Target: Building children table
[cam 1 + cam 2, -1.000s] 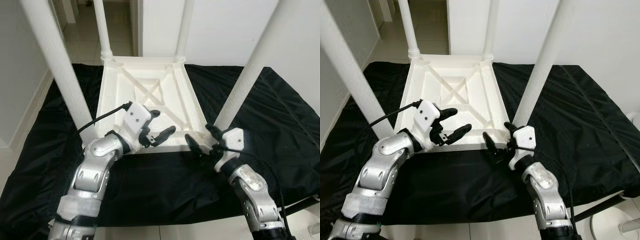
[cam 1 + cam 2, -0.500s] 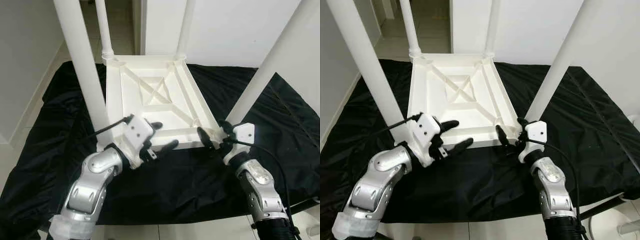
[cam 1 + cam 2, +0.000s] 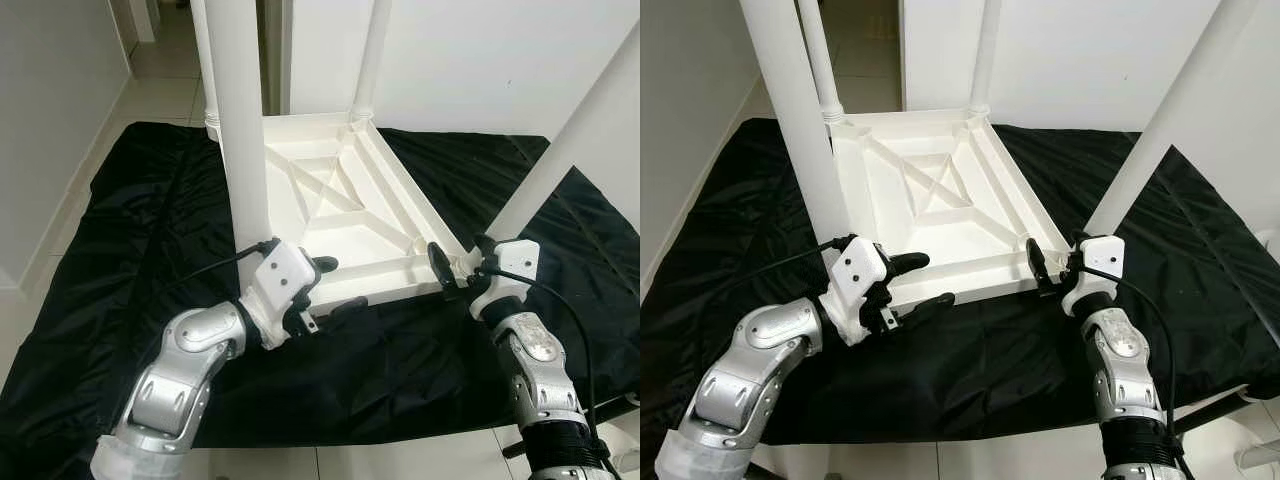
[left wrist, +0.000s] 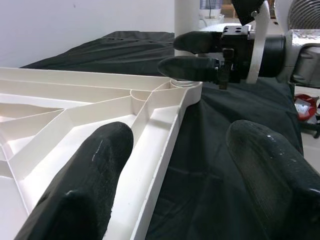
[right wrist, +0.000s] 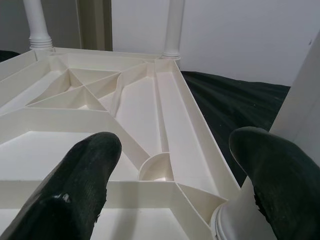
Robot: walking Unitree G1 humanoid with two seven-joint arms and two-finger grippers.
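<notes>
While the inverted table (image 3: pixel 340 200) is lying on black cloth (image 3: pixel 120 230) (tiled floor beyond), left gripper (image 3: pixel 325 290) is straddling its near rim and right gripper is at its near right leg, fingers spread.

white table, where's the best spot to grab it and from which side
Grip the near edge rail of the white table, probably from the robot's side. It lies upside down on the black cloth with legs pointing up, so that ribbed rim is an exposed thin wall. The left end effector is open, one finger above the rail and one in front of it; the right end effector is open at the near right corner.
</notes>
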